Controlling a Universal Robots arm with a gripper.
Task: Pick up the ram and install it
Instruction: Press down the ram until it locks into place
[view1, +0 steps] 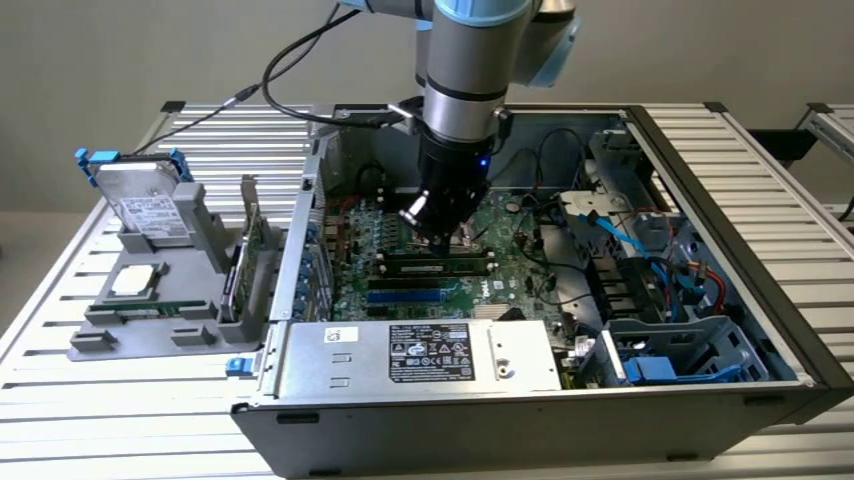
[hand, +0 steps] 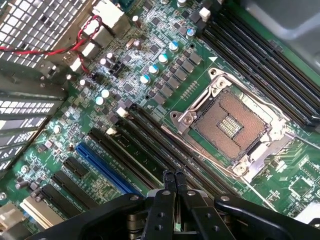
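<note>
Ram (view1: 435, 266) seemingly seated, partly hidden.

Plain beige wall (view1: 160, 50) behind a ribbed aluminium table (view1: 120, 430), even light

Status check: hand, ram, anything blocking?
Hand shut, empty, low over the motherboard by the memory slots. Ram lying in a slot beneath the hand. CPU socket empty; nothing blocking.

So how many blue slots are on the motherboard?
1: a long blue slot beside the black slots, near the shut gripper; the gripper may hide others.
</note>
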